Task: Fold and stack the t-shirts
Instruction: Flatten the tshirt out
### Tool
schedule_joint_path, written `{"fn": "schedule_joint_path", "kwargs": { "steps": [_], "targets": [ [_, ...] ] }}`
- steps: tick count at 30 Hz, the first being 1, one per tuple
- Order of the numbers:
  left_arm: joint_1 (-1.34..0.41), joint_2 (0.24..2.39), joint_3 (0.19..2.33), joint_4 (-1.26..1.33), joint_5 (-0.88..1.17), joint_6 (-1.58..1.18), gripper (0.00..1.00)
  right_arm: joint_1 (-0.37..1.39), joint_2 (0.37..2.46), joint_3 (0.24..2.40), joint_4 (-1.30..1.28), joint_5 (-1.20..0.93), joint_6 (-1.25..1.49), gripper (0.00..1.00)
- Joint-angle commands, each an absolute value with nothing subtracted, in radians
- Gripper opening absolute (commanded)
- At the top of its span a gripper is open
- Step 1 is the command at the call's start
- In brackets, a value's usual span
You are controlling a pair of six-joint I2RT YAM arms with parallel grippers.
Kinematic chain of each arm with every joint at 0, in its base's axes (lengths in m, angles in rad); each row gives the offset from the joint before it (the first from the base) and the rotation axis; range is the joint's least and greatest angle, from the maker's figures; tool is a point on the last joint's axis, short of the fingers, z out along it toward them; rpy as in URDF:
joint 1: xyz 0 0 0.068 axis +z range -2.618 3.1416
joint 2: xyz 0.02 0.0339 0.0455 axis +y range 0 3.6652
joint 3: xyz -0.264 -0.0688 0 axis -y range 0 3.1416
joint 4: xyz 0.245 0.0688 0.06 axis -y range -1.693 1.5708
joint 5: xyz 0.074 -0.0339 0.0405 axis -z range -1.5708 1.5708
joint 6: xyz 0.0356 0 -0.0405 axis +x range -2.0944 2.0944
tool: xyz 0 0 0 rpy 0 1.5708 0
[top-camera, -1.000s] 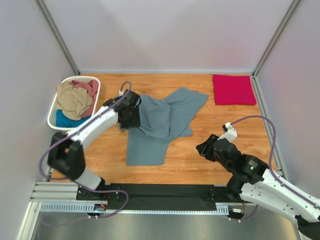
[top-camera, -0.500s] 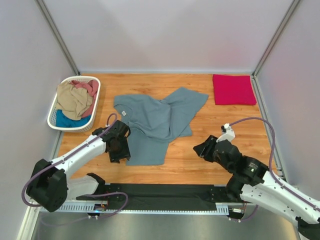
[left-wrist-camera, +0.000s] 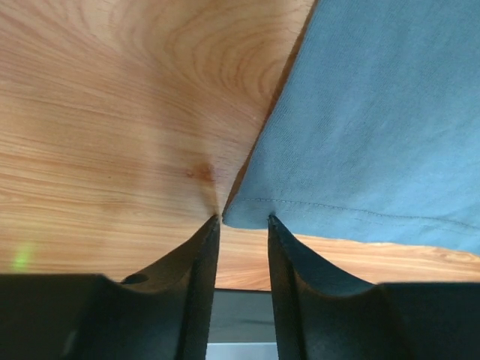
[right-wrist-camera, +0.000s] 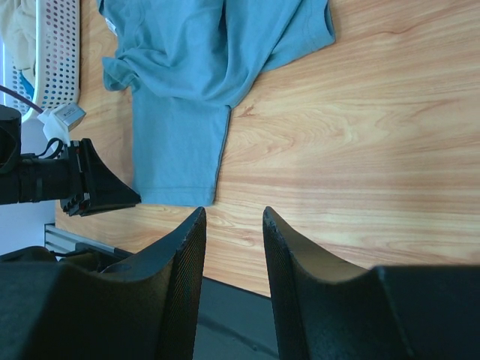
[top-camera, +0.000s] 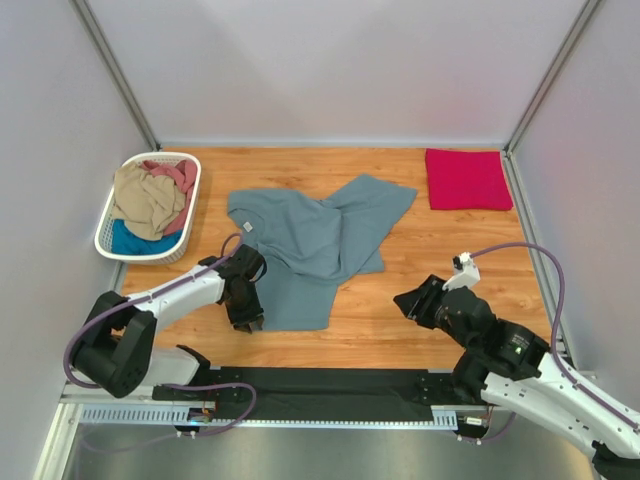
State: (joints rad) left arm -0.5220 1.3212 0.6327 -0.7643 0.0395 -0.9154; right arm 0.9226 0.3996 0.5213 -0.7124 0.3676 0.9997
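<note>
**Grey-blue shirt** (top-camera: 310, 245): mid-table, unfolded, rumpled, its upper half bunched over itself. The near left hem corner lies flat on the wood.

**Left gripper** (left-wrist-camera: 243, 219): low at that hem corner, jaws only narrowly apart, the corner sitting right at the tips. Nothing is pinched yet.

**Right gripper** (top-camera: 410, 300): over the bare table (top-camera: 420, 250), well apart from the shirt, jaws parted and holding nothing.

**Crimson shirt** (top-camera: 467, 179): folded, at the far right corner.

**Basket** (top-camera: 140, 256): at the far left, holding tan, pink and blue shirts.

**Risks:** Closing here may catch only the hem edge, which could slip out. The tips may also scrape the wood and miss. A one-corner pull could drag the bunched part along rather than flatten it.

**Not visible:** The sleeves and layers under the bunching. Whether the left tips touch the table. How many shirts the basket holds.
</note>
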Motion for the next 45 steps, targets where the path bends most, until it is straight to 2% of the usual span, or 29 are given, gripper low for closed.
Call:
{"fn": "schedule_joint_path", "kwargs": {
  "steps": [1, 6, 7, 10, 13, 17, 21, 31, 40, 42, 45],
  "targets": [
    [-0.522, 1.353, 0.6, -0.704, 0.005, -0.93, 0.33, 0.927, 0.402, 0.52, -0.718, 0.4, 0.996, 0.38],
    [-0.52, 1.332, 0.658, -0.758, -0.087, -0.894, 0.01, 0.927, 0.454, 0.526, -0.687, 0.435, 0.996, 0.39],
    [-0.52, 1.325, 0.717, -0.823, -0.136, -0.868, 0.0, 0.928, 0.498, 0.537, -0.681, 0.455, 0.989, 0.39],
    [-0.52, 1.269, 0.845, -0.96, -0.263, -0.821, 0.0, 0.864, 0.601, 0.618, -0.65, 0.492, 0.933, 0.4],
    [-0.52, 1.168, 0.943, -1.035, -0.371, -0.772, 0.0, 0.697, 0.75, 0.708, -0.595, 0.388, 0.853, 0.4],
    [-0.519, 1.014, 1.029, -1.081, -0.451, -0.738, 0.0, 0.468, 0.931, 0.768, -0.454, 0.229, 0.825, 0.41],
    [-0.508, 0.94, 1.081, -1.092, -0.462, -0.703, 0.0, 0.335, 1.181, 0.847, -0.347, 0.238, 0.802, 0.42],
    [-0.494, 0.844, 1.094, -1.114, -0.417, -0.678, 0.0, 0.227, 1.619, 1.091, -0.31, 0.265, 0.799, 0.41],
    [-0.494, 0.821, 1.068, -1.095, -0.357, -0.676, 0.0, 0.169, 1.805, 1.169, -0.316, 0.27, 0.813, 0.41],
    [-0.494, 0.815, 1.066, -1.098, -0.36, -0.673, 0.0, 0.16, 1.844, 1.187, -0.321, 0.262, 0.801, 0.33],
    [-0.494, 0.815, 1.069, -1.098, -0.359, -0.673, 0.0, 0.156, 1.882, 1.215, -0.333, 0.284, 0.782, 0.33]
  ]
}}
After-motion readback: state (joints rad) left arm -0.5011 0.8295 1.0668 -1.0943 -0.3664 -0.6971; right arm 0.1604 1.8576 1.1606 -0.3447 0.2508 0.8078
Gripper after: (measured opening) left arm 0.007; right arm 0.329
